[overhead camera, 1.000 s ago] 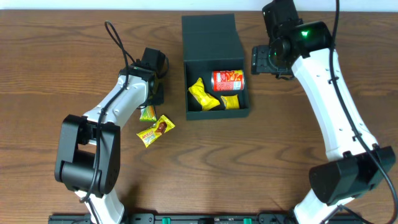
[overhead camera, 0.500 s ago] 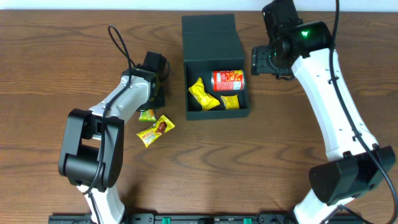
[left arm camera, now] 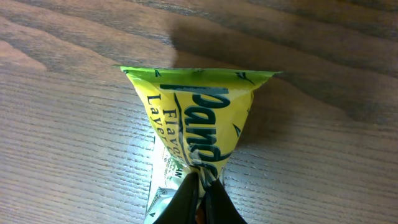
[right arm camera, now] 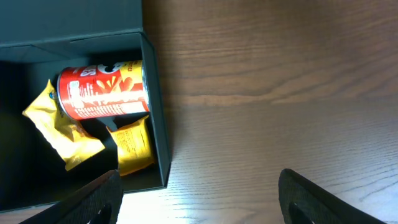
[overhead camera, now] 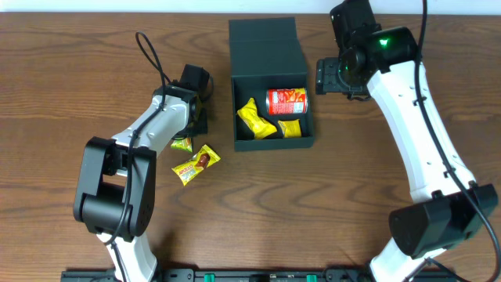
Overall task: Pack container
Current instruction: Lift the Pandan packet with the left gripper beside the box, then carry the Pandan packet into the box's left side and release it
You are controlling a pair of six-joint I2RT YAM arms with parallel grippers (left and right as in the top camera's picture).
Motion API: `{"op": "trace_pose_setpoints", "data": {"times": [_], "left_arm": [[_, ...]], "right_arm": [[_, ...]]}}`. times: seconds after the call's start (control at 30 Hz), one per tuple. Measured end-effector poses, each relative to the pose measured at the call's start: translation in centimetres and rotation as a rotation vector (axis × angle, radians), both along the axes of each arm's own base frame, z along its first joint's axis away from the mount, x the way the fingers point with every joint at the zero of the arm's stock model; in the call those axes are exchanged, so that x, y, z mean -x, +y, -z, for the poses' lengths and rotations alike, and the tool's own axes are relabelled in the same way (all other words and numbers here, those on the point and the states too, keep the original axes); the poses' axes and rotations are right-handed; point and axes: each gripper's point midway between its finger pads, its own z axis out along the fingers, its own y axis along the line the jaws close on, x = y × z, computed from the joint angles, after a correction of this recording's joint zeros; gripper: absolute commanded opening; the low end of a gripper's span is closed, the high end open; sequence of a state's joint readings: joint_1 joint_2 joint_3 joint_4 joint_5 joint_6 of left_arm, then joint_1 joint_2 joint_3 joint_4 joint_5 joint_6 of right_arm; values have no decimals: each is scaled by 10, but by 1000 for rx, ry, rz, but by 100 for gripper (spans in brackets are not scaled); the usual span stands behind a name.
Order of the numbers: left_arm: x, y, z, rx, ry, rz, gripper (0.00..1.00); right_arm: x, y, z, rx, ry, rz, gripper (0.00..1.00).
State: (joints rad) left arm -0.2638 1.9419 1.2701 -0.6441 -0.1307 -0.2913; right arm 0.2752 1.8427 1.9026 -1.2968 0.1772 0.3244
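Note:
The dark teal container [overhead camera: 274, 142] stands open at mid-table, its lid [overhead camera: 262, 43] folded back. Inside lie a red chip can [overhead camera: 286, 101] and two yellow packets [overhead camera: 256, 117]. In the right wrist view the container wall [right arm camera: 158, 112] and the can [right arm camera: 102, 90] show at the left. Left of the box, my left gripper [overhead camera: 188, 135] is shut on the lower end of a green-yellow snack packet [left arm camera: 199, 118], which rests on the wood. Its fingertips [left arm camera: 186, 199] pinch the wrapper. My right gripper [right arm camera: 202, 199] hangs open beside the container's right wall, holding nothing.
A second yellow packet with brown print [overhead camera: 196, 163] lies on the table just below the held one. The rest of the surface is bare wood grain.
The left jaws have closed onto the green-yellow packet, and the left arm shifted slightly toward it. The right arm has not moved.

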Motion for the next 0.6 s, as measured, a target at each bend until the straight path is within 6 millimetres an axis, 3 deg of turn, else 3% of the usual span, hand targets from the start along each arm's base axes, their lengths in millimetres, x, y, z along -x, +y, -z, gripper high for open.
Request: {"op": "trace_pose_setpoints", "data": {"times": [0.4,0.5,0.53,0.6], "left_arm": [[7,1,-1,-6,34,1,6],[6,-4,-12,18,54,4,6],[5,-6,-16,28,56,6,6],[2,-10,-27,46,62,9,6]], "right_arm": [[0,-1,0,6,-2,2,83],[-1,-1,0,8,-4,3,84],[-1,-2,0,9,-5,4,85],[-2,-2,-1,8,-11,7,99]]}}
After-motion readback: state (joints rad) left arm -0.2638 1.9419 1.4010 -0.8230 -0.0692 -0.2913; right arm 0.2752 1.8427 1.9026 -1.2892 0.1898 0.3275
